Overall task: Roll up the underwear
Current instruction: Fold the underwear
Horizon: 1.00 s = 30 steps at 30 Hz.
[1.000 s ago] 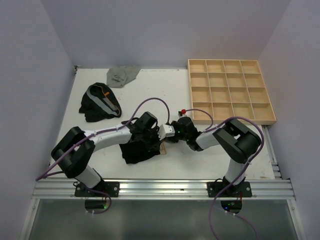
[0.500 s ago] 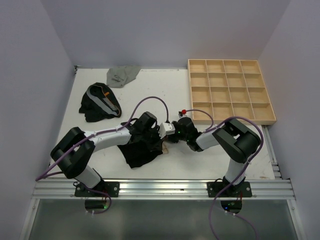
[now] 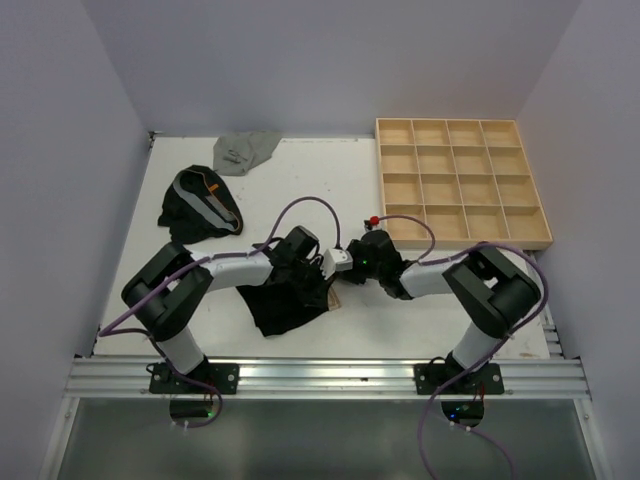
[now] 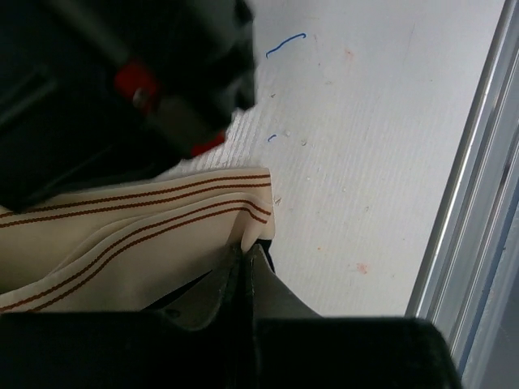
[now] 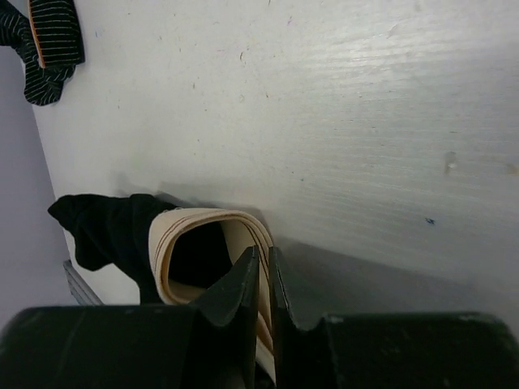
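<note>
Here the black briefs (image 3: pixel 285 305) lie on the worktop (image 3: pixel 330 190) between the arms. The left end effector (image 4: pixel 243 250) and the right end effector (image 5: pixel 263 253) each pinch the tan waistband (image 4: pixel 122 235) (likely the firmest part); the cloth looks limp and light.

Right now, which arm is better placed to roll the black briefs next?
Probably the left: the left gripper is shut on a corner of the tan waistband, wrist over the black briefs. The right gripper pinches only the fold's edge.
</note>
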Each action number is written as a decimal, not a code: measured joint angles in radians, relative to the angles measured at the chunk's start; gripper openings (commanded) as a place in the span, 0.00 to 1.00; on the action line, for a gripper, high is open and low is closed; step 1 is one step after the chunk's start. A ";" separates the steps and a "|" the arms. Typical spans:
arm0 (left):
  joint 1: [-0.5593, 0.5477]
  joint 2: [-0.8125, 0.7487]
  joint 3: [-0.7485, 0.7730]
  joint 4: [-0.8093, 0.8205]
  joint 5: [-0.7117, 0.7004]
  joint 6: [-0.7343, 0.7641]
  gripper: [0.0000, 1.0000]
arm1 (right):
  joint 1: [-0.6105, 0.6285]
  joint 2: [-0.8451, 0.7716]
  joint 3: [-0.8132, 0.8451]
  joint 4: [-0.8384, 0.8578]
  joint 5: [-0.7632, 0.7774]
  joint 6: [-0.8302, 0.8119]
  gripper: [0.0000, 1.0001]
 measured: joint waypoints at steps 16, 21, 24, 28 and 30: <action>0.074 -0.008 0.003 -0.035 0.058 0.025 0.05 | -0.048 -0.424 0.009 -0.465 0.076 -0.146 0.00; 0.104 -0.024 0.012 -0.058 0.063 0.038 0.04 | -0.042 -0.385 -0.090 -0.426 0.043 -0.097 0.00; 0.108 -0.033 0.021 -0.067 0.066 0.042 0.04 | -0.021 -0.334 -0.101 -0.397 0.038 -0.077 0.00; 0.110 -0.036 0.025 -0.074 0.069 0.043 0.04 | 0.023 -0.254 -0.100 -0.323 0.028 -0.055 0.00; 0.111 -0.036 0.025 -0.079 0.069 0.043 0.04 | 0.035 -0.219 -0.100 -0.284 0.023 -0.040 0.00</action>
